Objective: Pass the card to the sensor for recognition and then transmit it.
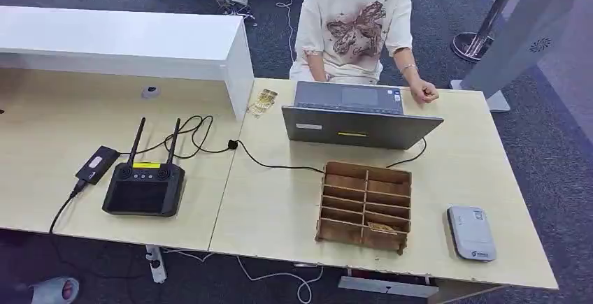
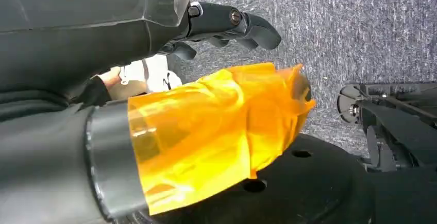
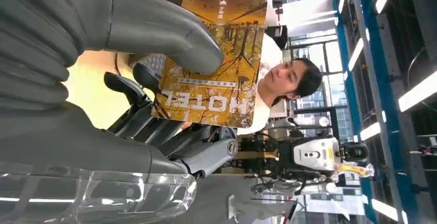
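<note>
The right hand [image 3: 154,95] is pinching the card [image 3: 214,62], thumb [image 3: 170,31] pressing its printed face, darker fingers [image 3: 139,116] backing it from behind. The left hand [image 2: 170,80] is hanging over grey carpet, thumb wrapped in orange film [image 2: 216,131], dark fingers [image 2: 237,26] seemingly curling loosely around nothing.

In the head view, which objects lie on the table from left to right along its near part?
Small black box with cable → black controller with two antennas → wooden compartment organiser → grey card sensor.
</note>
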Available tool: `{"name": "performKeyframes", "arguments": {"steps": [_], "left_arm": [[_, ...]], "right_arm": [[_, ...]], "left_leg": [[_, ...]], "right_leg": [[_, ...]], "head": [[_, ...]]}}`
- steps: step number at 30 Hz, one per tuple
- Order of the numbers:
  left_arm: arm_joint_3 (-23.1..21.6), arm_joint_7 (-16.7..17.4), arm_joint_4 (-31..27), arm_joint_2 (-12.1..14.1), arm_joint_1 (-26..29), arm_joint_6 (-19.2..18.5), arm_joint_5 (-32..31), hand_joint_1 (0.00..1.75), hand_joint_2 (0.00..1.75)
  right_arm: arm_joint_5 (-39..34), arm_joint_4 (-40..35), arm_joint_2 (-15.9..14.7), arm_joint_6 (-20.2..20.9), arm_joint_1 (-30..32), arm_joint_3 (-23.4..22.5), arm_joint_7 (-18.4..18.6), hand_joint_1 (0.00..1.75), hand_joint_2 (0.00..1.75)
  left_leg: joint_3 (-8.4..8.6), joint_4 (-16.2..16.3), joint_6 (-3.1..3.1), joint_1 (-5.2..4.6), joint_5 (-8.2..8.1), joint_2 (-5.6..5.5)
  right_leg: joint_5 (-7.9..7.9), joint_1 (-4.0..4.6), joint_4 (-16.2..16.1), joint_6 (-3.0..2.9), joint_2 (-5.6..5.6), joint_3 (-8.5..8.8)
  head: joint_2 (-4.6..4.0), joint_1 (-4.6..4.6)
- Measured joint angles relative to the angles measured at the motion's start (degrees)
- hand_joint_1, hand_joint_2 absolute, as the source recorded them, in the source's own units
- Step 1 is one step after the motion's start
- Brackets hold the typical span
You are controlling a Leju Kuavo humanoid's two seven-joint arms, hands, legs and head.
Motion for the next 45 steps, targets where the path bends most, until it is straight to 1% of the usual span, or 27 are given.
{"name": "performKeyframes", "arguments": {"steps": [17, 18, 20, 24, 26, 27, 29, 32, 33, 35, 38, 41, 45], "left_arm": [[0.00, 0.00, 0.00, -0.04, -0.02, -0.11, -0.04, 0.00, 0.00], [0.00, 0.00, 0.00, -0.02, -0.03, -0.79, -0.11, 0.00, 0.00], [0.00, -0.04, 0.00, 0.07, -0.02, -1.92, -0.26, 0.00, 0.00], [-0.02, -0.02, 0.00, -0.02, -0.06, -1.95, -0.28, 0.00, 0.00], [0.00, 0.06, 0.00, -0.04, -0.11, -1.93, -0.13, 0.00, 0.00], [0.00, 0.13, 0.00, -0.04, -0.12, -1.68, -0.09, 0.00, 0.00], [0.00, 0.55, 0.00, -0.13, -0.26, -0.68, -0.04, 0.00, 0.00], [0.00, 0.96, 0.00, -0.09, -0.30, -0.57, -0.09, 0.00, 0.00], [0.00, 1.03, 0.00, -0.02, -0.30, -0.68, -0.13, 0.00, 0.00], [0.00, 1.07, 0.00, 0.09, -0.43, -1.14, -0.24, 0.00, 0.00], [0.00, 1.11, 0.00, 0.18, -0.53, -1.27, -0.24, 0.00, 0.00], [0.00, 1.11, 0.00, 0.22, -0.48, -1.27, -0.24, 0.00, 0.00], [-0.02, 1.22, 0.00, 0.20, -0.53, -1.25, -0.26, 0.00, 0.00]], "right_arm": [[0.00, -0.46, 0.44, 0.13, 0.56, -1.53, 0.09, 1.75, 1.75], [-0.02, -0.50, 0.52, 0.61, 0.81, -1.95, 0.35, 1.75, 1.75], [-0.42, -1.01, 0.90, 3.04, 1.83, -3.85, 1.95, 1.75, 1.75], [-1.22, -1.05, 2.03, 8.62, 2.52, -9.99, 6.58, 1.75, 1.75], [0.01, -0.94, 2.64, 10.17, 2.06, -12.06, 8.45, 1.75, 1.75], [0.99, -0.87, 2.84, 9.86, 1.65, -12.11, 8.81, 1.75, 1.75], [4.32, -0.76, 3.06, 6.81, 1.23, -11.80, 9.92, 1.75, 1.75], [9.19, -0.94, 2.69, 2.42, 1.67, -10.85, 11.53, 1.75, 1.75], [13.06, -0.90, 1.97, 0.97, 2.19, -9.85, 12.86, 1.75, 1.75], [19.90, -0.37, 0.04, -1.31, 3.11, -6.46, 13.48, 1.75, 1.75], [21.22, 0.44, -1.34, -2.51, 3.50, -3.06, 12.54, 1.75, 1.75], [21.55, 1.07, -2.67, -3.06, 3.76, -1.10, 12.20, 1.75, 1.75], [21.83, 1.81, -3.54, -4.06, 3.84, 1.20, 12.00, 1.75, 1.75]], "left_leg": [[0.02, 0.00, 0.01, 0.00, 0.00, 0.00], [0.03, 0.01, 0.01, -0.01, 0.00, -0.01], [0.01, 0.01, 0.01, -0.01, 0.00, -0.06], [-0.03, 0.00, 0.01, -0.01, -0.05, 0.01], [-0.05, -0.01, -0.01, 0.00, -0.07, 0.08], [-0.01, -0.01, -0.01, 0.00, -0.07, 0.16], [0.02, -0.01, -0.01, -0.01, -0.08, 0.19], [0.01, -0.01, 0.02, -0.02, -0.04, 0.07], [-0.02, -0.01, 0.02, -0.02, -0.04, 0.06], [-0.01, -0.01, 0.02, -0.02, -0.04, 0.11], [0.06, 0.00, 0.02, -0.02, -0.04, 0.10], [0.04, 0.00, 0.02, -0.02, -0.04, 0.06], [0.04, 0.00, 0.02, -0.02, -0.05, 0.08]], "right_leg": [[0.00, 0.00, -0.01, 0.00, 0.01, -0.02], [0.00, 0.00, -0.01, 0.00, 0.01, -0.02], [-0.01, 0.00, -0.01, 0.01, -0.04, -0.01], [-0.01, -0.01, 0.00, 0.01, 0.03, -0.01], [-0.01, -0.01, 0.00, 0.01, 0.12, 0.00], [-0.01, 0.00, 0.00, 0.01, 0.21, -0.01], [-0.01, -0.01, 0.00, 0.01, 0.23, 0.00], [-0.01, -0.02, 0.00, 0.01, 0.09, 0.03], [0.00, -0.02, 0.00, 0.01, 0.10, 0.06], [0.00, -0.02, 0.01, 0.01, 0.15, 0.04], [0.00, -0.03, 0.00, 0.01, 0.16, 0.03], [0.00, -0.02, 0.00, 0.01, 0.10, 0.04], [-0.01, -0.02, 0.00, 0.01, 0.16, 0.02]], "head": [[0.00, 0.00], [0.00, 0.00], [0.00, 0.00], [0.00, -0.02], [0.00, 0.00], [0.00, 0.00], [0.00, -0.04], [0.00, 0.00], [0.00, -0.02], [0.00, 0.00], [0.00, -0.02], [0.00, 0.00], [0.00, -0.02]]}}
